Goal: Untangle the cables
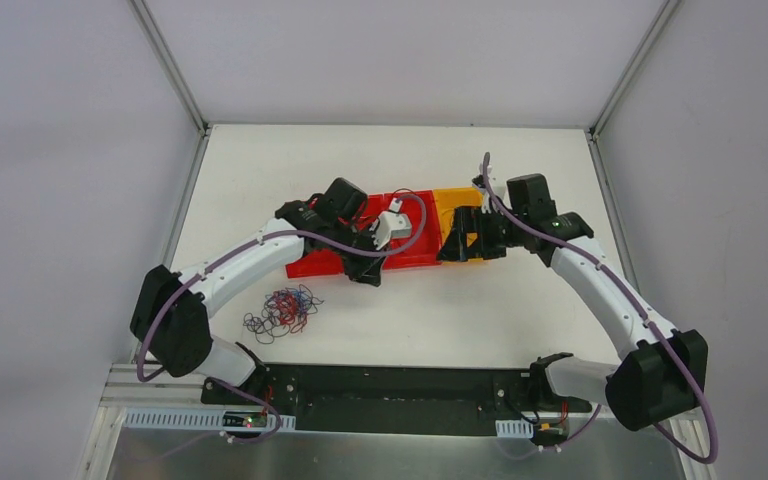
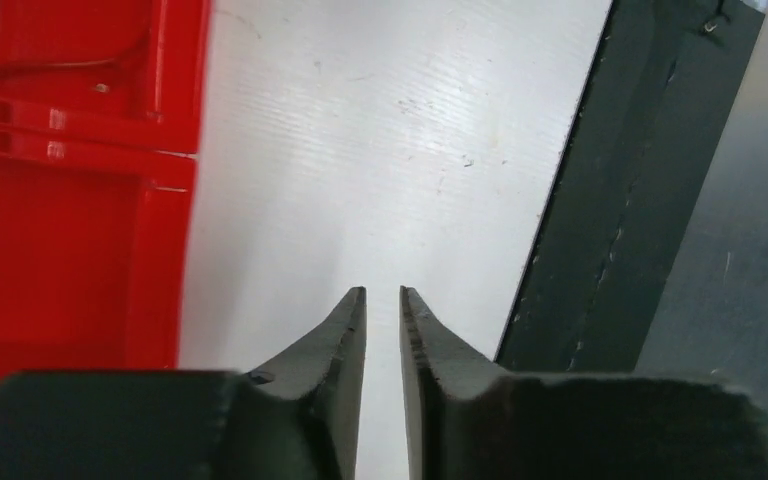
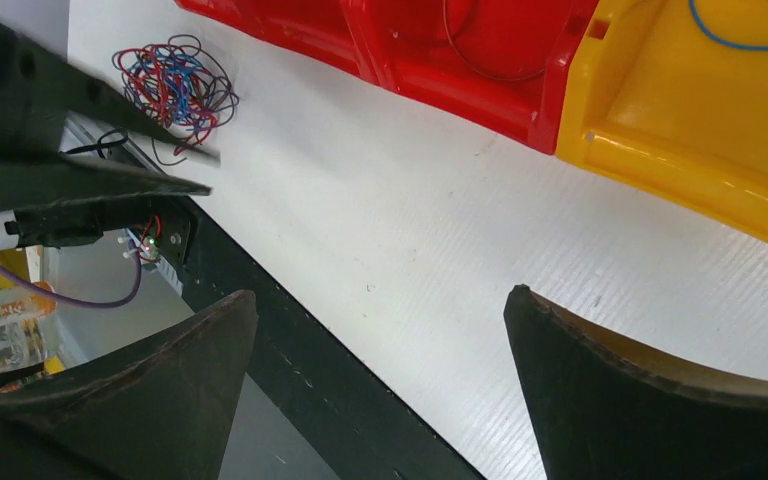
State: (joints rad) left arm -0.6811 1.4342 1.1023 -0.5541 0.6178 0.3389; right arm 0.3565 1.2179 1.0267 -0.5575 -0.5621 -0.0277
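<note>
Cables (image 1: 280,310) mostly clumped on table (image 1: 460,310), near left arm base. Red bin (image 3: 480,60) holds a red wire, yellow bin (image 3: 680,120) a blue one, probably sorted. Left gripper (image 2: 383,300) nearly closed, empty; right gripper (image 3: 380,330) wide open, empty.

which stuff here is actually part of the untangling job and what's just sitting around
Part of the job:
- tangle of red and blue cables on the table
- one red wire in the red bin
- one blue wire in the yellow bin

Just there:
- white table
- black base rail
</note>
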